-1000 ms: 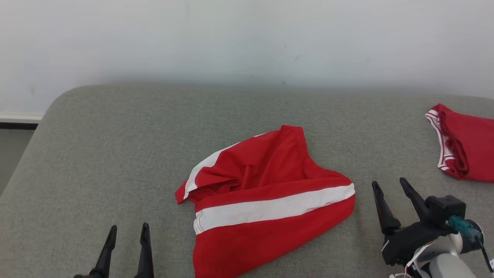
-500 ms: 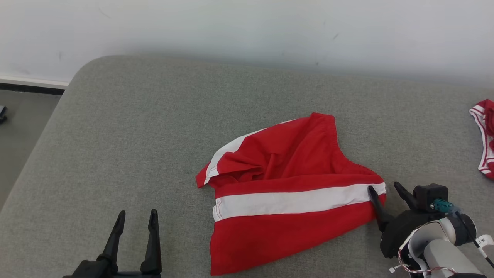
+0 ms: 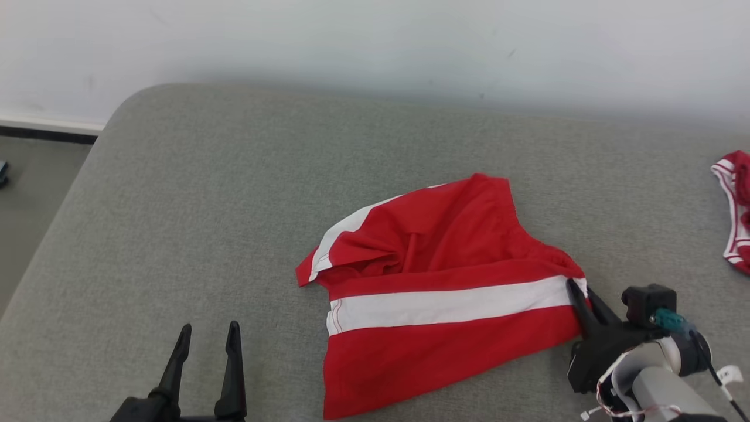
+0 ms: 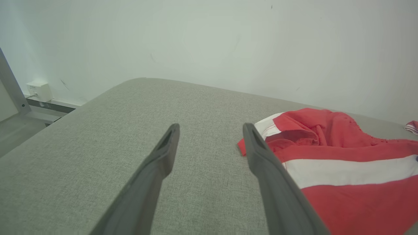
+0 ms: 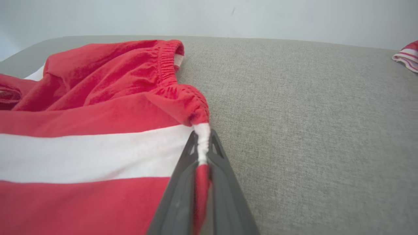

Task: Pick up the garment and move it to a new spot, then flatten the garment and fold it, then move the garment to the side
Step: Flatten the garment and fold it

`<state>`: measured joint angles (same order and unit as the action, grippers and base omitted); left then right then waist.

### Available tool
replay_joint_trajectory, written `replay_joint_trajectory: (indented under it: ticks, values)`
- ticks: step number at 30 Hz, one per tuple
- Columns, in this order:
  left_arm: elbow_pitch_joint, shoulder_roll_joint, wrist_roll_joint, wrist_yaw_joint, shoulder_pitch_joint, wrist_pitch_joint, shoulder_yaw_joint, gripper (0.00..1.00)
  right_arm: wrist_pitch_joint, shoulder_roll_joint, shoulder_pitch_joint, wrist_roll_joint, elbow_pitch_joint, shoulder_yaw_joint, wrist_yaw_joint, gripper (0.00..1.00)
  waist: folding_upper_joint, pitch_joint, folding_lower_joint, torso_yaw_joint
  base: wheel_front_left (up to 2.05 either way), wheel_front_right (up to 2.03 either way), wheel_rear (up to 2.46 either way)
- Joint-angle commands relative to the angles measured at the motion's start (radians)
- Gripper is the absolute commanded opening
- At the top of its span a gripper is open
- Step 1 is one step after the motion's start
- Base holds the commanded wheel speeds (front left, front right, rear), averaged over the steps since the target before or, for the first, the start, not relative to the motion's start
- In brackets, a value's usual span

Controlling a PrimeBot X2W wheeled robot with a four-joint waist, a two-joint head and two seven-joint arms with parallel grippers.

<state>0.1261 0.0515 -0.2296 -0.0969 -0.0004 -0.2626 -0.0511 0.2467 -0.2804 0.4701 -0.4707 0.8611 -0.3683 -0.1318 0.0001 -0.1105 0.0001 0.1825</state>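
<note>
The garment [image 3: 433,293] is a pair of red shorts with a white side stripe, lying crumpled on the grey cushion [image 3: 234,193]. My right gripper [image 3: 577,293] is shut on the garment's right edge, at the white stripe by the waistband. In the right wrist view the two fingers pinch that edge [image 5: 202,143], with the garment [image 5: 98,130] spreading left. My left gripper [image 3: 208,337] stands open at the lower left, apart from the cloth. In the left wrist view its fingers [image 4: 163,153] frame bare cushion, and the garment [image 4: 343,163] lies to their right.
A second red and white cloth [image 3: 737,211] lies at the cushion's right edge, also seen as that cloth [image 5: 406,55] at far right. A pale wall [image 3: 375,41] runs behind. The floor [image 3: 29,193] drops off at left, with a white wall box [image 4: 39,91].
My right gripper moved left onto the garment's right edge and shut on it. The head camera shifted early on, then held. The left gripper stays open.
</note>
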Motion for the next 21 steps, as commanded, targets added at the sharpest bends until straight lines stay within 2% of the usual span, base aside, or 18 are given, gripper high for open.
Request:
replay_joint_trajectory:
  ticks: [1,9,17,21]
  values:
    - [0.004,-0.002,-0.006,0.002,0.017,-0.003,0.002,1.00,0.012,-0.005,-0.036,-0.010,-0.022,0.000,0.002,0.00,-0.0001,0.024,-0.0001,-0.027,0.00,0.00,0.00]
    - [0.013,-0.002,-0.010,-0.003,0.040,-0.003,-0.004,1.00,0.019,-0.018,-0.227,0.011,-0.236,0.070,0.002,0.00,-0.0001,0.059,-0.0001,-0.089,0.00,0.00,0.00]
    - [0.026,-0.002,0.001,-0.015,0.041,-0.003,-0.008,1.00,0.001,0.056,-0.449,0.048,-0.439,0.153,0.002,0.00,-0.0001,0.074,-0.0001,-0.115,0.00,0.00,0.00]
    - [0.029,-0.002,0.002,-0.015,0.045,-0.003,-0.005,1.00,-0.025,0.091,-0.507,0.065,-0.500,0.185,0.002,0.00,-0.0001,0.079,-0.0001,-0.120,0.00,0.00,0.00]
